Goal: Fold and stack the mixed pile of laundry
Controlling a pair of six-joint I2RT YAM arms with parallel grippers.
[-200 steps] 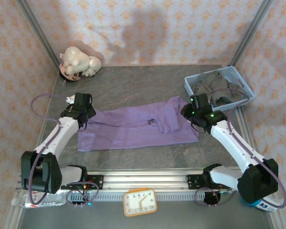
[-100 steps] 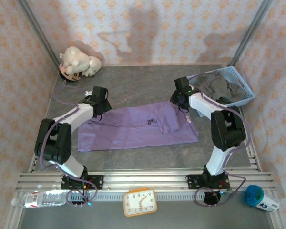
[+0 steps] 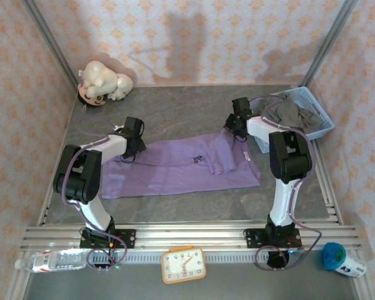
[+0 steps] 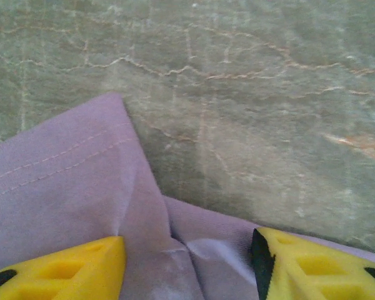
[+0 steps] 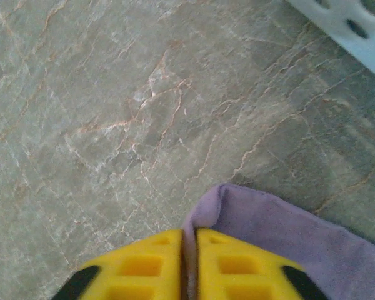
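Since I mean to lift the far edge of the lilac shirt (image 3: 175, 165) for folding, my right tool (image 5: 189, 244) is pinched shut on one corner, my left tool (image 4: 187, 253) part-open astride the other.

The white-and-black left arm (image 3: 106, 145) rises from its seven-o'clock base, and its forearm angles toward two o'clock. Its yellow-fingered left gripper (image 4: 187, 250) stands with jaws apart astride the lilac-purple shirt (image 4: 62, 187). The white-and-black right arm (image 3: 281, 156) reaches toward eleven o'clock. Its yellow-fingered right gripper (image 5: 189, 240) is pinched on the shirt's edge.
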